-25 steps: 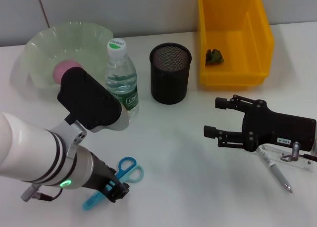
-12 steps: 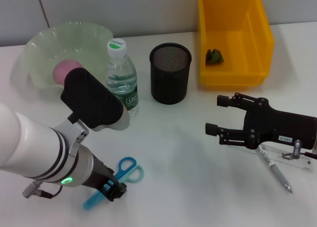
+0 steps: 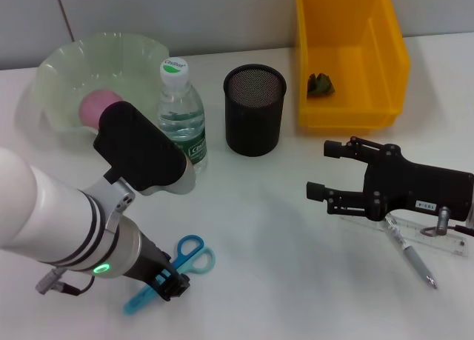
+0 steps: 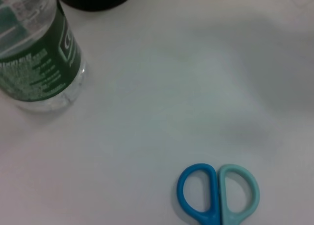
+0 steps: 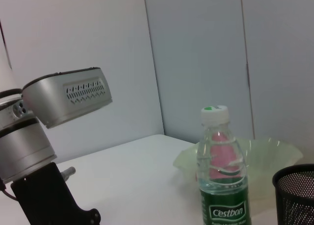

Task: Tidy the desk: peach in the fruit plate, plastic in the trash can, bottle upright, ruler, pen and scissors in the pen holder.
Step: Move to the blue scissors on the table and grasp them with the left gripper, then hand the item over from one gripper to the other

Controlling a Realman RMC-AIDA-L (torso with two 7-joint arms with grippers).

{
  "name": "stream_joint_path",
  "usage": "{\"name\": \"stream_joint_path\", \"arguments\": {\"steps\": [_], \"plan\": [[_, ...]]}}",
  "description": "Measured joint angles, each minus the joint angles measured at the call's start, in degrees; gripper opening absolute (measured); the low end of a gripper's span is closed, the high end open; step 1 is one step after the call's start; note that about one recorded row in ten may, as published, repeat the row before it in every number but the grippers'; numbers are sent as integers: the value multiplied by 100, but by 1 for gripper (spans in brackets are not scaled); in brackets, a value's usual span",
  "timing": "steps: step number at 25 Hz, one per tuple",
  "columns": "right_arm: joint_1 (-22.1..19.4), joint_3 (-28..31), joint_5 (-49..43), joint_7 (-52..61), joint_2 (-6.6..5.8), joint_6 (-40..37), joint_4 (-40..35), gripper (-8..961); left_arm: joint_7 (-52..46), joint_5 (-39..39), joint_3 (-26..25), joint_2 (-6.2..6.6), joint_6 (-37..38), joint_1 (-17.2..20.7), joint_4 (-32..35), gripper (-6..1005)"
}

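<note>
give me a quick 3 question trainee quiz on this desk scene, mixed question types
1. True or false: the clear plastic water bottle with a green label stands upright.
2. Where do the blue and teal scissors lie? A) in the black mesh pen holder B) on the white desk by the left claw C) in the yellow plastic bin
3. Fill in: the pink peach sits in the pale green ____.

Key: 1 true; 2 B; 3 fruit plate

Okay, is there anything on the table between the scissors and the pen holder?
Nothing visible. The scissors lie at the near edge under the left gripper; the pen holder stands farther back. Bare table lies between them, and the upright bottle stands to the left of that line.
</note>
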Motion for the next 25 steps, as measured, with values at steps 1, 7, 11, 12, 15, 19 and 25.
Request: {"name": "stream_joint_path", "arguments": {"steps": [1, 7, 11, 12, 15, 19, 25], "plan": [[4, 0, 0, 0, 0, 8, 2, 843, 12, -2, 0, 0, 0, -8, -6, 372], [4, 0, -6, 0, 3, 23, 9, 843, 58, -14, -29, -9, 3, -63, -81, 362], [4, 7, -17, 0, 4, 27, 15, 843, 91, -32, -44, -13, 16, -141, -228, 356], [4, 7, -17, 0, 4, 27, 15, 843, 100, -33, -39, -16, 20, -149, -236, 354], [4, 9, -17, 0, 4, 27, 15, 842, 112, -39, -14, -18, 32, -152, -206, 332], [-8, 9, -14, 0, 0, 21, 17, 842, 134, -164, -67, -6, 41, -168, -232, 282], [-25, 9, -8, 0, -4, 17, 16, 842, 187, -183, -79, -8, 41, -178, -251, 229]]}}
